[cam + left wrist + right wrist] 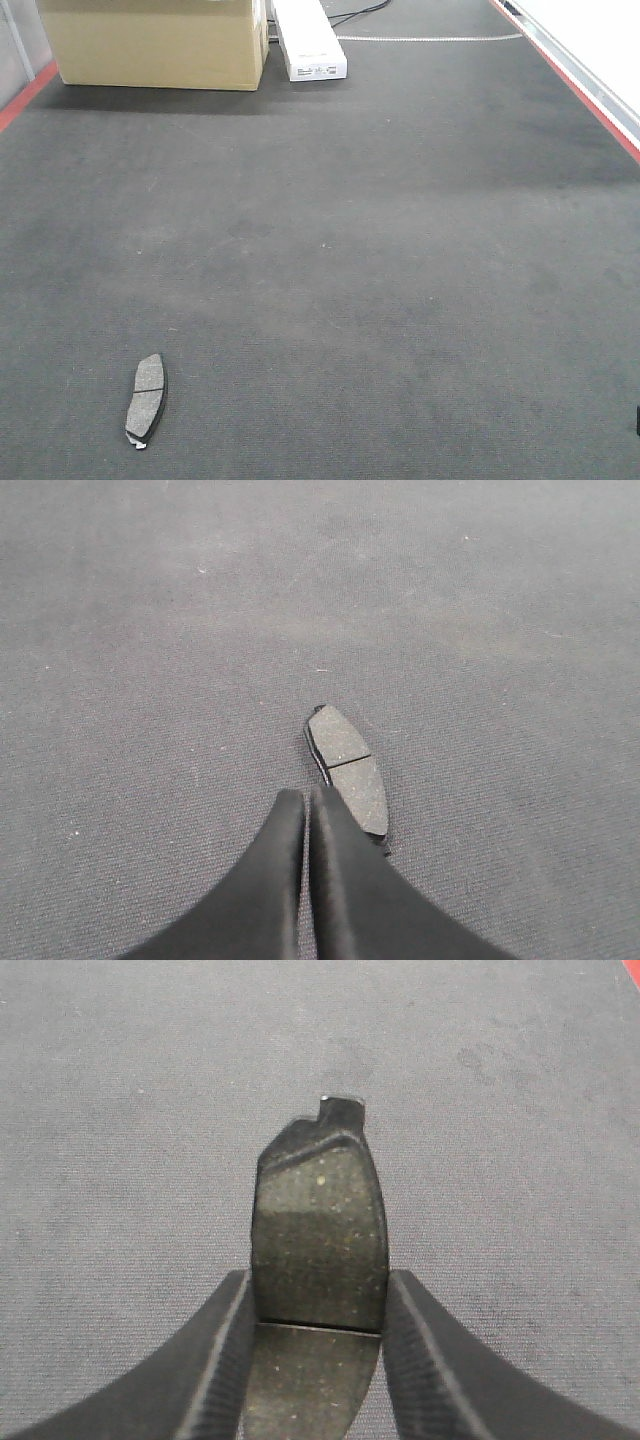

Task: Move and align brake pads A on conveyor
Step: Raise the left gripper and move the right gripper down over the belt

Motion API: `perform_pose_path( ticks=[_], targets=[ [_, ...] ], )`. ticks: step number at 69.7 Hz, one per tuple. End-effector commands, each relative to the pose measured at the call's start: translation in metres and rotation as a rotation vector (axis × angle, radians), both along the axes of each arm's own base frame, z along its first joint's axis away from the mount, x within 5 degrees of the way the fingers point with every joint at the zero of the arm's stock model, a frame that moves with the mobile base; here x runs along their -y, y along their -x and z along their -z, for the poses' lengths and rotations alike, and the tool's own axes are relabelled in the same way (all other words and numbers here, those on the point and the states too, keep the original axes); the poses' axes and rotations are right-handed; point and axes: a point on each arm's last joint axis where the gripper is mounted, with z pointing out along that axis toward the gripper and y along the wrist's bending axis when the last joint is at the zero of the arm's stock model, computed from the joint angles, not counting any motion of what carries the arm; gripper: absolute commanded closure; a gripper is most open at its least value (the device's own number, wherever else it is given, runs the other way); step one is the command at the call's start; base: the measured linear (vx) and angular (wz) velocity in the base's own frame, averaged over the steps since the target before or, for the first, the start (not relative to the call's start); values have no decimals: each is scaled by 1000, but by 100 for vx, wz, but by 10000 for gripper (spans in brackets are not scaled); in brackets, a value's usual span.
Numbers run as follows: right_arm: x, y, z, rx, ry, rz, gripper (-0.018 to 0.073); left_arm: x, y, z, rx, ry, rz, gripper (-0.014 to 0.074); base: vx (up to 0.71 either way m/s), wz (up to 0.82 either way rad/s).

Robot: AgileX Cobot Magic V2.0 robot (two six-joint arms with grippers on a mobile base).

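One grey brake pad [146, 399] lies flat on the dark felt conveyor [350, 260] at the front left, its long axis running away from me. In the left wrist view that same pad [348, 770] rests just ahead and to the right of my left gripper [306, 798], whose black fingers are pressed together with nothing between them. My right gripper [317, 1285] is shut on a second brake pad [318, 1222], clamped across its width near the middle groove and held above the belt. Neither gripper shows clearly in the front view.
A cardboard box [155, 42] and a white oblong box [308, 38] stand at the belt's far end. Red edge strips [565, 70] run along the right and far left sides. A dark bit of arm [637, 420] peeks in at the right edge.
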Motion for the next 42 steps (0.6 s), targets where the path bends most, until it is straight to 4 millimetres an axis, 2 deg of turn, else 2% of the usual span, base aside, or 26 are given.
perform_pose_path(
  ticks=[1,42],
  targets=[
    [1,-5,-16,112,13,-5,407,2,-3,-14,84,24,14,604,0,0],
    [0,-6,-16,123,6,-5,407,2,-3,-14,84,24,14,603,0,0]
  ],
)
